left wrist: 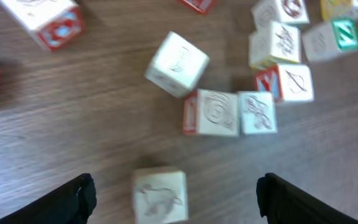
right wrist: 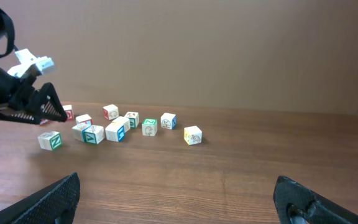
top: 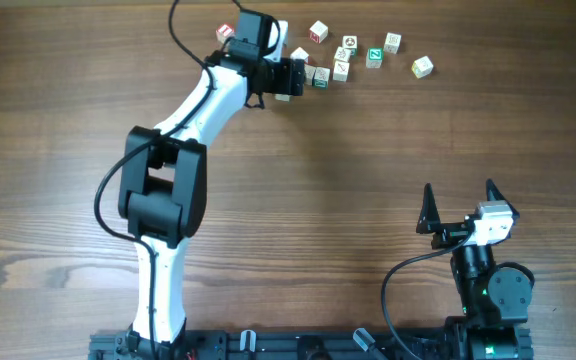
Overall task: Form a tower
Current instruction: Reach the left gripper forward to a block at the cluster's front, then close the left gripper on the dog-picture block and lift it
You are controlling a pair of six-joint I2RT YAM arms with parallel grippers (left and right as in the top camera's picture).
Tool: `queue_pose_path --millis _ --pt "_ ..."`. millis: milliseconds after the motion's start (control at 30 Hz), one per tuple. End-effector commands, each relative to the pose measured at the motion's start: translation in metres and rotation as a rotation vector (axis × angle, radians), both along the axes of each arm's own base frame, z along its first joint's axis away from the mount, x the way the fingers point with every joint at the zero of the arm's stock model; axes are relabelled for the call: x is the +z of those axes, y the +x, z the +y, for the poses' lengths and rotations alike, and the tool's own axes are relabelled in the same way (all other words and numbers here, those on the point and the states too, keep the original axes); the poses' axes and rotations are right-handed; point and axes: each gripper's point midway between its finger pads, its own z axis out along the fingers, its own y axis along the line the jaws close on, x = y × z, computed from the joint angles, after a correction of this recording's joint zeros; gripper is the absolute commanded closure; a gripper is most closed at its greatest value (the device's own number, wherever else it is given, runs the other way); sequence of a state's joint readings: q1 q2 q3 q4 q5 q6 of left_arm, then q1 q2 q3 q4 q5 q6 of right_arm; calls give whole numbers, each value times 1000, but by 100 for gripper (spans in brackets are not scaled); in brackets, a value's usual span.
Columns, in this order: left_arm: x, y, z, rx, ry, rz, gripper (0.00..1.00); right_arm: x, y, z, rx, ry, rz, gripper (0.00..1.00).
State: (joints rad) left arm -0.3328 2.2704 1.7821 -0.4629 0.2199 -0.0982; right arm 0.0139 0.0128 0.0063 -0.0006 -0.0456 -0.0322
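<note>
Tower cubes [top: 349, 44] lie loose in a cluster on the desk [top: 368, 150]. Left tool [left wrist: 176, 180] hangs open at the cluster's left end, a pale cube [left wrist: 160, 196] between its fingers, untouched. Right tool [top: 459, 190] is wide open, well away from it.

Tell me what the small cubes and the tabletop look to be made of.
Cubes: probably wood, pale matte faces with engraved pictures and red or green print. Tabletop: brown wood or wood-look laminate, low sheen; long grain streaks show, which one is unclear.
</note>
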Motion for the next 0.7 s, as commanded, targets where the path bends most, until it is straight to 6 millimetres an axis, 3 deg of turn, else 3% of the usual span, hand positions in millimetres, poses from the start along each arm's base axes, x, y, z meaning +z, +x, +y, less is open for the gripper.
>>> queue_pose_path --millis 0,33,167,267,300,400,500,600,667 --pt "-11 -8 -13 -105 44 -5 21 1 0 2 14 -14 -7 0" --pt "-18 -7 -9 -91 70 0 27 1 0 2 14 -14 -7 0" --pt "-42 -6 4 -61 120 32 26 1 0 2 14 -14 -7 0" --pt "-44 -4 6 -54 122 30 26 1 0 2 14 -14 -7 0" --pt "-43 -2 7 -52 120 24 31 1 0 2 14 -14 -7 0" --pt "-44 -3 7 -52 121 28 65 1 0 2 14 -14 -7 0" --pt "-43 -2 6 -54 119 22 68 1 0 2 14 -14 -7 0" --pt "-28 -1 6 -52 113 3 69 1 0 2 14 -14 -7 0" --pt "6 -3 5 -51 100 -35 69 1 0 2 14 -14 -7 0"
